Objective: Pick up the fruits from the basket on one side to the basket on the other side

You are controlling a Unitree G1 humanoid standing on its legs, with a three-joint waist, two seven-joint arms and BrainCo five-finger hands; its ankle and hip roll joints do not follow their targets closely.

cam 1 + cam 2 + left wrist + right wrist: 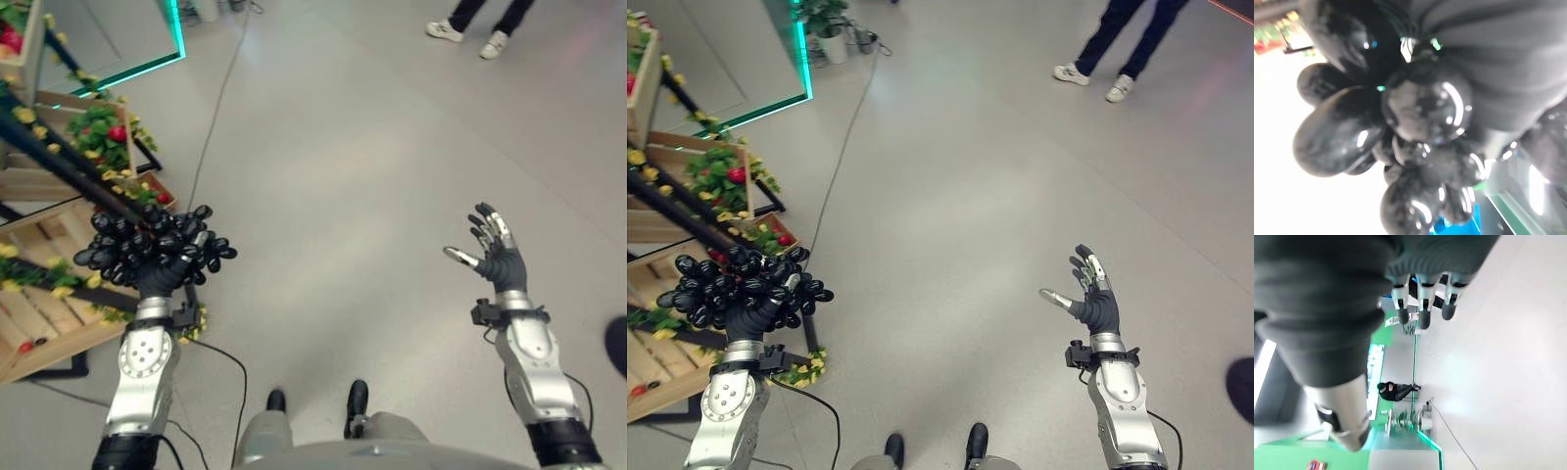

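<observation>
Grey floor [372,176] takes most of the frame; wooden crates [49,294] with leaves, yellow flowers and red fruit sit at the left edge, and a person's shoes [1092,80] stand at upper right, well clear of the arms.

Left hand [162,274], lower left of frame, is closed around a bunch of black grapes [147,245]. Bunch sits on top of the fist with berries spilling over the fingers on all sides, so the grip is probably on the stem or core rather than on single berries. The left wrist view, with glossy berries [1425,103] right against the lens, doesn't settle it. Bunch is lifted in front of the crates, touching none that I can see. Held high like that, it clears the crate rims and the dark rail [69,176] for the carry.

Right hand [495,253], right of centre, is wide open and empty, palm turned away over bare floor. The right wrist view shows its fingers [1422,301] straight. Reads as idle and parked out of the way, or for balance.

Target basket: can't pick it out from here. Judgement: pick is done, transfer pending. Risks are loose berries dropping and the bunch catching the rail or foliage on the swing.
</observation>
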